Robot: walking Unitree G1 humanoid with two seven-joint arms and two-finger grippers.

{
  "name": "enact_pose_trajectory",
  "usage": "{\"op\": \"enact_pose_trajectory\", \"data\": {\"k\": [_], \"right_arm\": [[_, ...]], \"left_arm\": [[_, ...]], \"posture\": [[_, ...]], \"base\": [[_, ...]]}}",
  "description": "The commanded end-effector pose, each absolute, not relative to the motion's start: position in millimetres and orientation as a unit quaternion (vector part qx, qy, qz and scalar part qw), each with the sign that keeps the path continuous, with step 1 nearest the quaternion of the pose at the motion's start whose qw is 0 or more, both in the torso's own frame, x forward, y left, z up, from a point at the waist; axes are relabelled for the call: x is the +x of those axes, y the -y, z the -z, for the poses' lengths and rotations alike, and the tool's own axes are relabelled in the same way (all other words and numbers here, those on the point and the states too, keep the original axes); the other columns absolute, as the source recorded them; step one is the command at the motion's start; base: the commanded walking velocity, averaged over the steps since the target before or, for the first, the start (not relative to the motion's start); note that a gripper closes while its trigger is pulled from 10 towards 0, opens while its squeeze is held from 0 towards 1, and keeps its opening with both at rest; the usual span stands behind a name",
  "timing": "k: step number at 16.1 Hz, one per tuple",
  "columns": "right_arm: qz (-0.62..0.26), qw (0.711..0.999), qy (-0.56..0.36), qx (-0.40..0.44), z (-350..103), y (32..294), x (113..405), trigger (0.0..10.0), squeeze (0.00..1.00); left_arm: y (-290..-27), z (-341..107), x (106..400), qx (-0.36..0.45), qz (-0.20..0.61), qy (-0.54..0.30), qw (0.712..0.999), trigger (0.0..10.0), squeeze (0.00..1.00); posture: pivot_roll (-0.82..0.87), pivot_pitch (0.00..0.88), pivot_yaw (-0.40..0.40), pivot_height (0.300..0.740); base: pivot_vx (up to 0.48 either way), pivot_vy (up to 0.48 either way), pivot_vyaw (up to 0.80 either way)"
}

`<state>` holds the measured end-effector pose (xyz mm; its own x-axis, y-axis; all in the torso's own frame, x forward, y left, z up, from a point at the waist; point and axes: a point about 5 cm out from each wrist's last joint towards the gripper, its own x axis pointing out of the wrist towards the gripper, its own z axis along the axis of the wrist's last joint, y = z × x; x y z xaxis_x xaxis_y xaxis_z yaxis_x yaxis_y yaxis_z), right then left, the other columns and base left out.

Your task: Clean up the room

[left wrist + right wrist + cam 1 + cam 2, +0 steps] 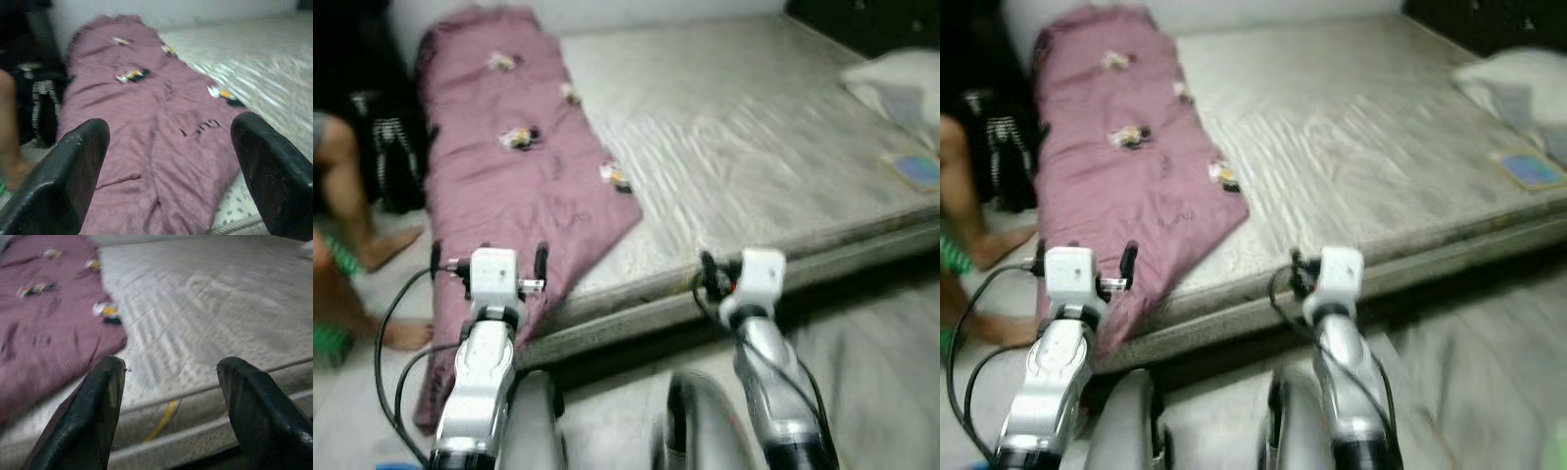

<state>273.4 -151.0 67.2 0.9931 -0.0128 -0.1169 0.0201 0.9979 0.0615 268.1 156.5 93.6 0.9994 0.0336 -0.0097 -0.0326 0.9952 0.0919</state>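
We see the mauve quilted blanket with small cartoon prints [504, 186] draped along the pale grey mattress [754, 147], its end hanging over the near edge. Our left gripper [168, 171] hovers before the blanket, our right gripper [168, 411] before the mattress edge; both spread wide, holding nothing.

The blanket [509, 166] is seen as soft mauve cloth, matt and creased, with small printed patches; the mattress [754, 157] is covered in pale quilted fabric with a faint sheen; the left claw [168, 161] and right claw [171, 406] are formed of smooth, matt black plastic; the arms are clad in glossy silver.
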Motion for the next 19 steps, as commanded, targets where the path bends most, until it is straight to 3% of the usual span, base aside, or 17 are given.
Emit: {"op": "enact_pose_trajectory", "data": {"k": [1,7,11,19], "right_arm": [[0.001,0.998,-0.052,0.032,-72.4,147.5,278.6,10.0,0.00],[-0.009,0.998,-0.050,0.024,-73.3,145.3,278.7,10.0,0.00],[-0.009,0.998,-0.050,0.025,-73.5,145.0,278.9,10.0,0.00],[-0.010,0.998,-0.052,0.025,-73.0,144.2,278.8,10.0,0.00]], "left_arm": [[-162.6,-85.0,261.9,0.048,-0.032,-0.024,0.998,10.0,0.00],[-162.5,-84.4,262.1,0.034,-0.026,-0.027,0.999,10.0,0.00],[-162.2,-84.5,262.3,0.035,-0.019,-0.027,0.999,10.0,0.00],[-162.0,-84.4,262.4,0.034,-0.011,-0.028,0.999,10.0,0.00]], "posture": [[-0.01,0.076,0.001,0.607],[-0.02,0.081,-0.002,0.607],[-0.02,0.083,0.002,0.607],[-0.02,0.086,0.001,0.607]], "base": [[0.000,0.000,0.00],[0.000,0.000,0.00],[0.000,0.000,0.73],[0.000,0.000,0.00]]}}
